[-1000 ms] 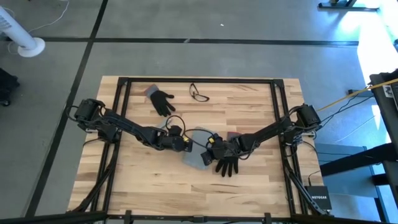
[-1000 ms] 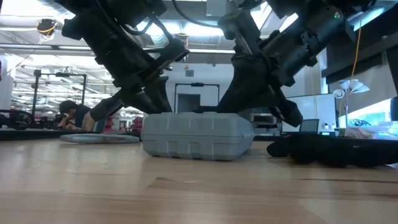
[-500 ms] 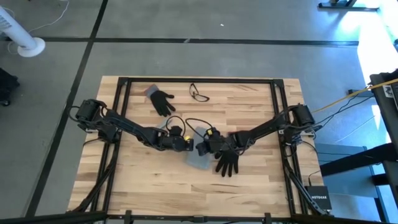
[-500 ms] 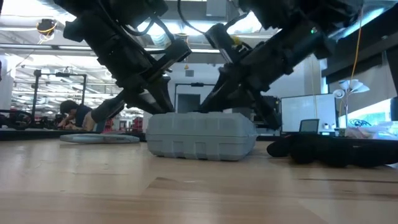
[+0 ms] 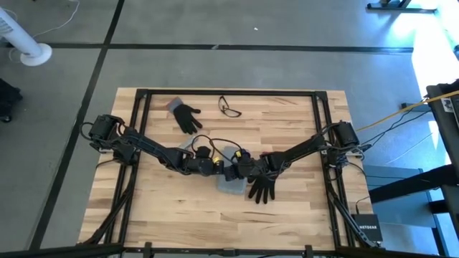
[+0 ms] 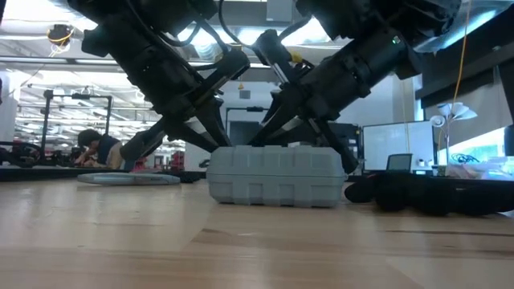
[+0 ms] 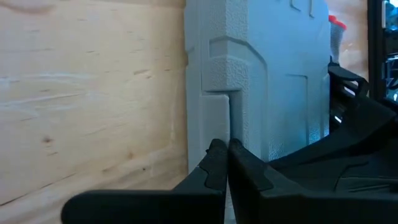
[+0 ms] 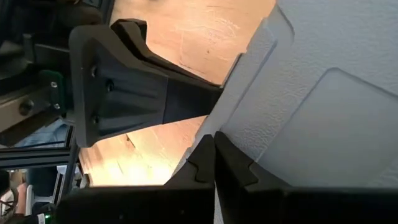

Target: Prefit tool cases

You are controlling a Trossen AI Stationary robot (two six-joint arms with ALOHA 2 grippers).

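Behind the wooden table [image 5: 287,122] a workshop floor stretches off, with a person seated at a bench far back in the low view. Over the last second the right arm has shifted slightly inward, so its tool [image 5: 237,170] now sits tip to tip with the left tool [image 5: 224,170] over the tool case [image 6: 277,175], where earlier it stood off toward the black glove [image 5: 261,188]. The case itself has slid a little sideways in the low view, which suggests the two arms are nudging it into position rather than lifting it.

Both tools are fully closed and hold nothing; each presses its pinched fingertips against the case's edge, as the left wrist view [image 7: 221,163] and the right wrist view [image 8: 214,158] show.

The case lies flat and shut near the table's middle, between the two tools and just beside the glove. It is blue-grey textured plastic with rounded corners, ribbed along its side wall, with moulded raised panels on its lid.

A second glove [image 5: 186,117] and a pair of safety glasses [image 5: 229,108] lie well apart toward the far edge.
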